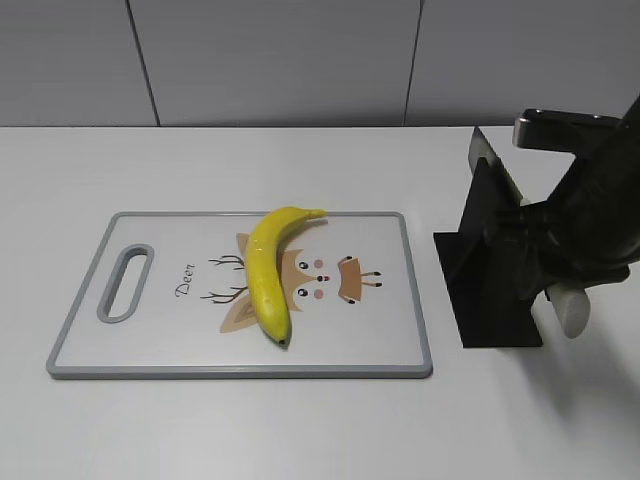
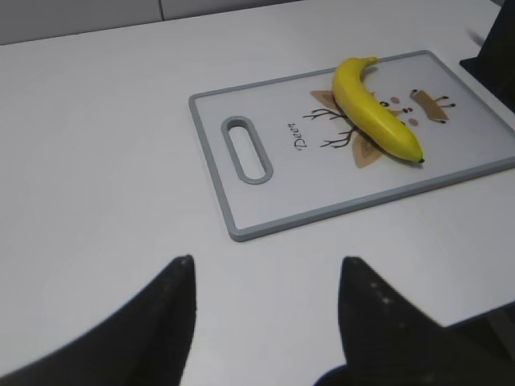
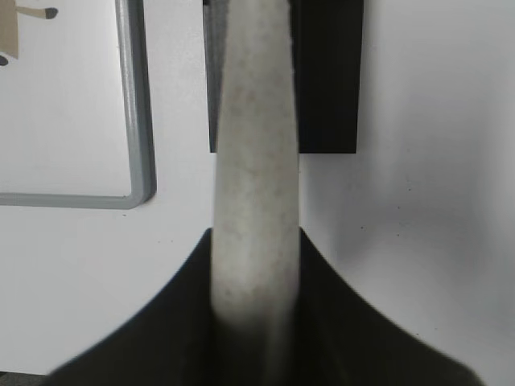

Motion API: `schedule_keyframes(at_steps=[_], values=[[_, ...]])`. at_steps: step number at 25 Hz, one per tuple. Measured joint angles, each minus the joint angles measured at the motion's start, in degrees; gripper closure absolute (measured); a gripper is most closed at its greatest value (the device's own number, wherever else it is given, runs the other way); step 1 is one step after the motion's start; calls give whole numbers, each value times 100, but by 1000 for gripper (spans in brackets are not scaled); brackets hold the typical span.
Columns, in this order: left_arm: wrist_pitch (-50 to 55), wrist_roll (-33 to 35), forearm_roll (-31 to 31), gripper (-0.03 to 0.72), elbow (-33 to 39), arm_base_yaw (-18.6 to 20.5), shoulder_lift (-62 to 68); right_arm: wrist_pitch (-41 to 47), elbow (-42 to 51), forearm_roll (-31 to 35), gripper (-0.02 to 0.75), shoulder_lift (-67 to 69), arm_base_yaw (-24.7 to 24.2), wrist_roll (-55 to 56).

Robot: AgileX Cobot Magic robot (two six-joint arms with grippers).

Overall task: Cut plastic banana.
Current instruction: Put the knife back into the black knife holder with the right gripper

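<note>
The plastic banana [image 1: 268,275] is bright yellow and whole. It lies across the deer picture on the grey-rimmed cutting board [image 1: 390,335] and also shows in the left wrist view [image 2: 370,108]. My right gripper [image 1: 552,268] is to the right of the board and is shut on a pale speckled knife handle [image 3: 256,161], whose end shows in the exterior view [image 1: 572,312]. The knife is at the black knife stand [image 1: 490,280]; its blade shows in part. My left gripper [image 2: 265,261] is open and empty above the bare table, in front of the board's handle end [image 2: 211,161].
The black stand [image 3: 330,80] sits just right of the board's corner [image 3: 137,161]. The board has an oval handle slot [image 1: 124,283] at its left end. A grey panelled wall [image 1: 300,60] runs behind the white table.
</note>
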Motion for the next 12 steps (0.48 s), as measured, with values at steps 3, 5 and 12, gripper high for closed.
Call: schedule_keyframes(at_steps=[3,5,12], values=[[-25,0,-4,136,0,0,0,-3,0,-5,559,0,0,0],[-31,0,-4,136,0,0,0,-3,0,-10,559,0,0,-5],[-31,0,-4,136,0,0,0,-3,0,-121,241,32,0,-192]])
